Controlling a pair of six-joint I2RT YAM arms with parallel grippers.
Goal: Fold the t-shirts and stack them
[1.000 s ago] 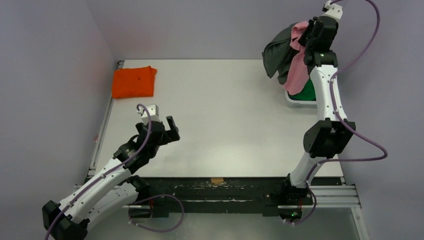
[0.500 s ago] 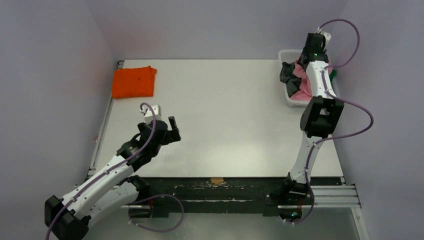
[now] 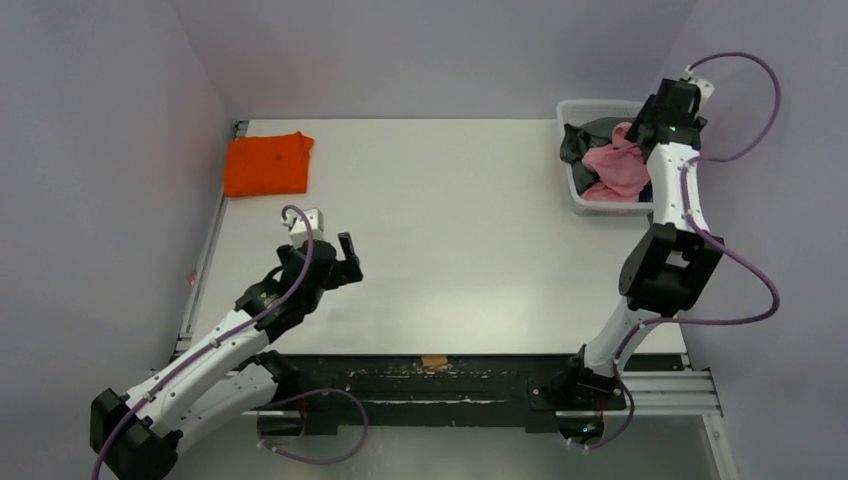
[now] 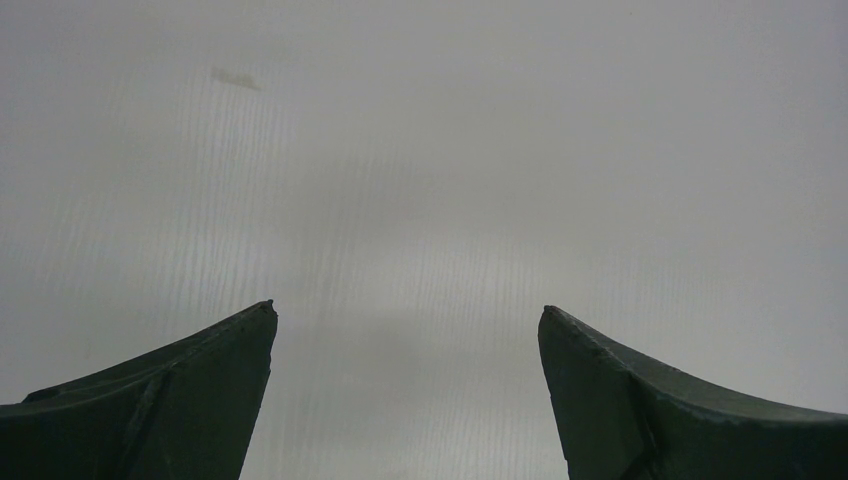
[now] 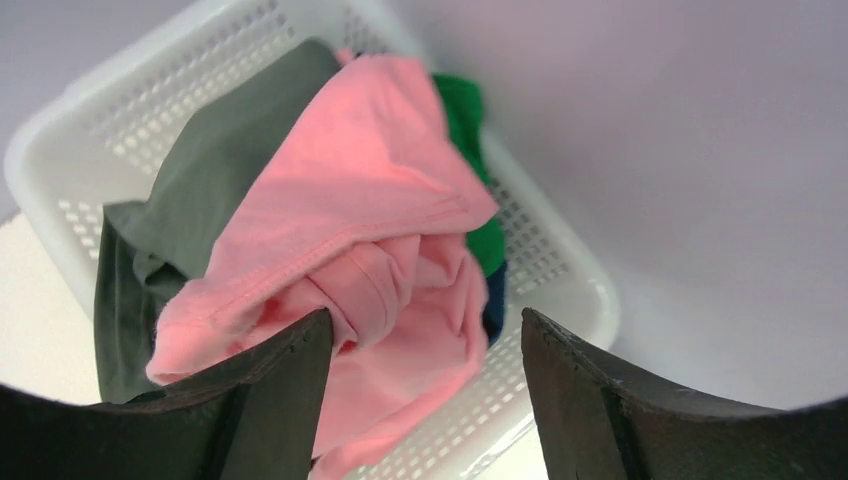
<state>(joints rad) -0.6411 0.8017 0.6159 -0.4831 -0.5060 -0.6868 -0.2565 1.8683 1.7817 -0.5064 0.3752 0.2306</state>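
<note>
Pink t-shirt: crumpled on top of the heap in the white mesh basket, at the table's far right. Grey t-shirt is bunched beside it, on the left of the wrist view. Green t-shirt shows behind and under the pink. Right gripper hangs over the basket, with pink cloth straight below in the gap between its fingers. Fingers are spread wide with nothing pinched, and no cloth touches them that I can see. Orange t-shirt lies folded flat at the far left corner, well apart from both grippers.

Right arm: reared up from its base, elbow near the table's right edge. Forearm reaches to the far side, wrist tipped down toward the basket.

Left arm: low, stretched forward over the near-left part of the table. Left gripper is wide open and empty, facing bare tabletop beneath.

Table: pale, matte, with a faint smudge in the left wrist view. A black rail along the near edge carries both bases. Plain lilac walls on three sides.
</note>
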